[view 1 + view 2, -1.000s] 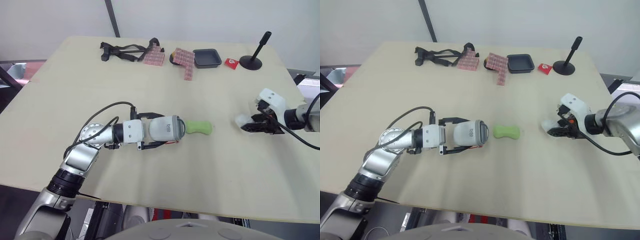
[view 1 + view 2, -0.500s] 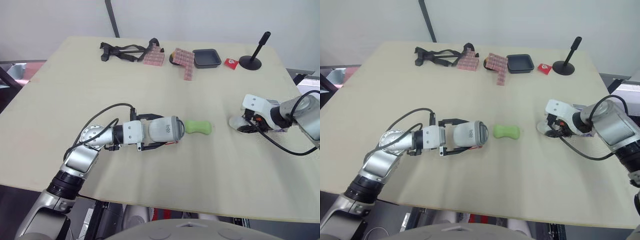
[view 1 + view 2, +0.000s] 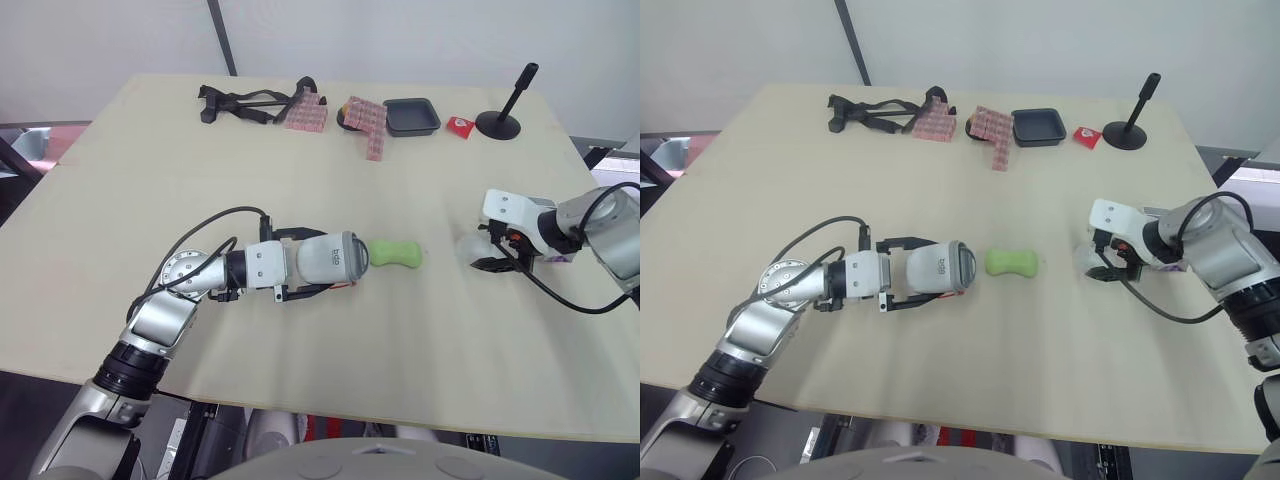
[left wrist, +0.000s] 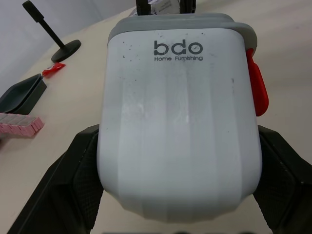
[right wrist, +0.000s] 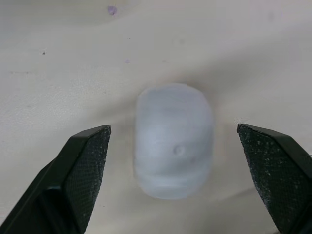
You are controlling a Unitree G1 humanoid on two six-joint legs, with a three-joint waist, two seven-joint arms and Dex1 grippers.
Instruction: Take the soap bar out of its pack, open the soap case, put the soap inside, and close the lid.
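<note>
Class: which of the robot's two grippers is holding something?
The left gripper, shut on the white soap case; the right gripper is open over a pale translucent piece.

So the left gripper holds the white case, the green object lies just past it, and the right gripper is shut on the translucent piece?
No: the right gripper is open, its fingers well apart from the translucent piece lying on the table, as the right wrist view shows. The rest holds.

We see a pale beige table (image 3: 150, 170) bearing a green waisted object; at its 3 o'clock, a translucent white rounded piece (image 5: 174, 140).
</note>
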